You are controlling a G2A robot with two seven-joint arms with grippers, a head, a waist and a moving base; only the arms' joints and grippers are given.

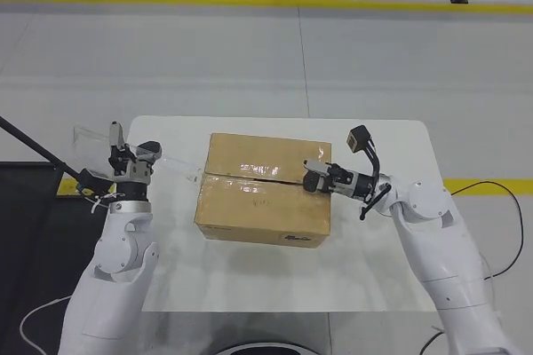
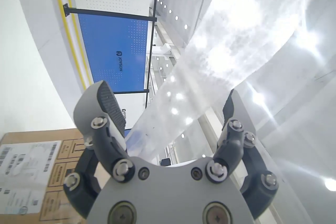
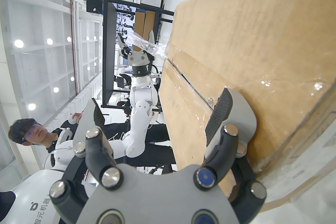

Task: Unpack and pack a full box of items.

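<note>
A shut cardboard box sits in the middle of the white table, its top flaps meeting at a centre seam. A strip of clear tape peels off the box's left end and runs to my left gripper. In the left wrist view the tape passes between the fingers of this gripper, which stand wide open, and the box lies behind. My right gripper is open at the seam's right end. In its own view this gripper has one finger lying against the box top.
A black rod slants in from the far left, over a dark mat beside the table. Bare table shows in front of the box and to its right. A yellow floor line runs off to the right.
</note>
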